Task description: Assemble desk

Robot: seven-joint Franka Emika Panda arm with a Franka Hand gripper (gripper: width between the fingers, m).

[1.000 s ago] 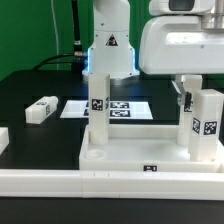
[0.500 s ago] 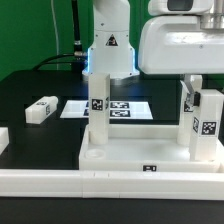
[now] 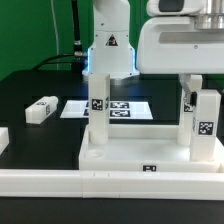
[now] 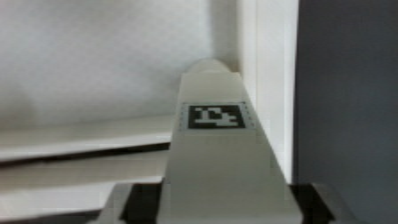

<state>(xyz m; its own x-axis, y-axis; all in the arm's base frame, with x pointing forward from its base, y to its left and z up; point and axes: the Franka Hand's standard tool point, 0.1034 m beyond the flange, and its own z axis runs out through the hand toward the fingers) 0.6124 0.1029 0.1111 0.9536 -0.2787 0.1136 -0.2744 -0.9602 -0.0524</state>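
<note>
The white rimmed tabletop [image 3: 125, 150] lies at the front. One leg block [image 3: 98, 105] stands upright in its corner on the exterior view's left. My gripper [image 3: 196, 100] is shut on a second tagged leg block [image 3: 206, 125], held upright on the tabletop's corner at the exterior view's right. In the wrist view that leg [image 4: 222, 140] runs out from between my dark fingers [image 4: 139, 205], tag facing the camera, with the white tabletop [image 4: 89, 90] behind it. A third leg [image 3: 41, 108] lies loose on the black table. A fourth white piece [image 3: 3, 139] shows at the left edge.
The marker board [image 3: 128, 108] lies flat behind the tabletop by the robot base [image 3: 108, 50]. A long white rail [image 3: 60, 185] runs along the front edge. A green backdrop stands behind.
The held leg and my gripper have shifted slightly toward the exterior view's left. Everything else is unmoved.
</note>
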